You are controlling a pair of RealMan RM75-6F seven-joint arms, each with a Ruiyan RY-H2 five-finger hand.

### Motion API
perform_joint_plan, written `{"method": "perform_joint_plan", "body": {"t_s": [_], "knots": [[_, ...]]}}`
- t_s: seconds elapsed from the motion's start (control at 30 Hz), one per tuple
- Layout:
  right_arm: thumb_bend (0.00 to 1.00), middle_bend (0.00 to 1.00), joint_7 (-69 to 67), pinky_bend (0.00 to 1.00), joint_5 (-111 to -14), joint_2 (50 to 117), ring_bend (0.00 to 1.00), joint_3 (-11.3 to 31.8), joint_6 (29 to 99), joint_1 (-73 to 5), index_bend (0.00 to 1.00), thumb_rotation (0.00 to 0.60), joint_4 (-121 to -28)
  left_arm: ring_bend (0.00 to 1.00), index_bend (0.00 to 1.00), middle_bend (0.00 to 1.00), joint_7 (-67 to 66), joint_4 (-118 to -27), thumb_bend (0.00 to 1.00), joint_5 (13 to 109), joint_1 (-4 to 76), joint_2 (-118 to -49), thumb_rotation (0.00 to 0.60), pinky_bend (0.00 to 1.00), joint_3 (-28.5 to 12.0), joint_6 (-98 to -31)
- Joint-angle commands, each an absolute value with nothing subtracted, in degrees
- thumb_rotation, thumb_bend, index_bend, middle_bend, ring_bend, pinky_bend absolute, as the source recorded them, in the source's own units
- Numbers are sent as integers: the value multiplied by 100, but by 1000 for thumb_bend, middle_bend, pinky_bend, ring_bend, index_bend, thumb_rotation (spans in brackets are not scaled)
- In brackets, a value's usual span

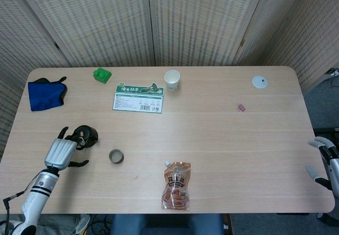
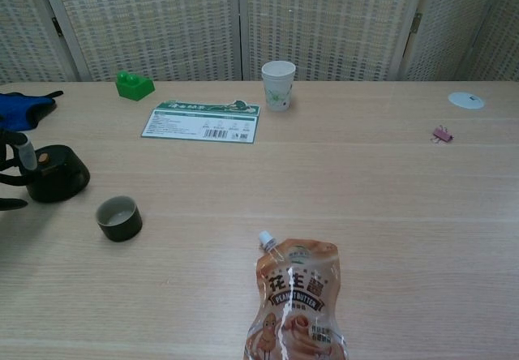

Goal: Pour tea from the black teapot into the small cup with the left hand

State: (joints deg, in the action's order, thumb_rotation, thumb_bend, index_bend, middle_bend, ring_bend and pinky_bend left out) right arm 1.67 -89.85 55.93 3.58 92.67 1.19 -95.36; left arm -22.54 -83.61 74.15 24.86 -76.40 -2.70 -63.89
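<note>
Left hand open, fingers spread, holding nothing, palm down at the table's near left edge. Teapot sits upright right at its fingertips. Small cup stands beside the hand on its inner side, near the teapot. Right hand at the far right edge, fingers apart, holding nothing.

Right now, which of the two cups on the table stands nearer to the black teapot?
The small dark cup, low and wide, stands just beside the black teapot. The white paper cup, taller, is far off at the back, by the green card.
</note>
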Motion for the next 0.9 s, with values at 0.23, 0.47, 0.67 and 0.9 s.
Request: {"method": "perform_joint_plan", "body": {"t_s": [0.23, 0.47, 0.67, 0.9], "knots": [[186, 261, 202, 250, -8988, 5590, 215, 348, 9272, 128, 297, 600, -9563, 366, 406, 382, -1995, -8140, 165, 7475, 2523, -7703, 377, 43, -275, -6322], [186, 261, 226, 250, -8981, 5582, 215, 341, 9293, 150, 297, 600, -9584, 366, 420, 397, -1716, -7934, 165, 7631, 2556, -7747, 382, 43, -238, -6275], [186, 261, 237, 250, -8980, 5577, 215, 337, 9310, 166, 297, 600, -9597, 365, 423, 403, -1601, -7811, 165, 7665, 2576, -7772, 386, 43, -224, -6219], [186, 261, 250, 250, -8968, 5577, 215, 334, 9307, 173, 297, 600, -9607, 365, 424, 403, -1524, -7762, 164, 7658, 2578, -7806, 385, 43, -208, -6164]]}}
